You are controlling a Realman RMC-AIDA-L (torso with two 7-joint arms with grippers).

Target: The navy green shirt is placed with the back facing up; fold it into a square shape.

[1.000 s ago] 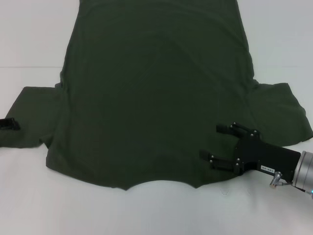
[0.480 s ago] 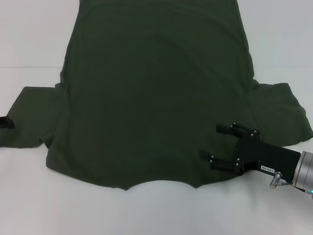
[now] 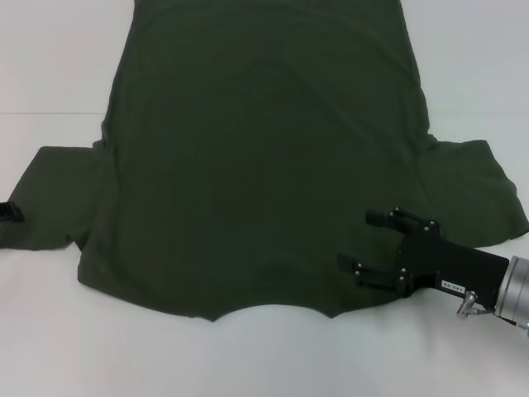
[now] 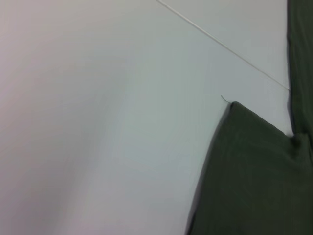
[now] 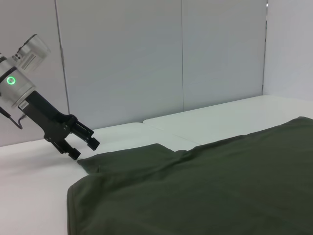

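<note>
The navy green shirt [image 3: 264,157] lies flat on the white table, its neckline curve at the near edge and both short sleeves spread sideways. My right gripper [image 3: 355,239] is open and rests over the shirt's near right shoulder, nothing between its fingers. Only a black tip of my left gripper [image 3: 7,212] shows at the frame's left edge, by the left sleeve's outer hem. The right wrist view shows the left gripper [image 5: 85,148] open, just above the table at the sleeve's corner. The left wrist view shows that sleeve [image 4: 254,171].
The white table [image 3: 50,66] surrounds the shirt on all sides, with a thin seam line [image 3: 50,113] running across it. Grey wall panels [image 5: 146,58] stand behind the table in the right wrist view.
The left gripper has drawn back to the left, so less of it shows at the frame edge. The right gripper and the shirt have not moved.
</note>
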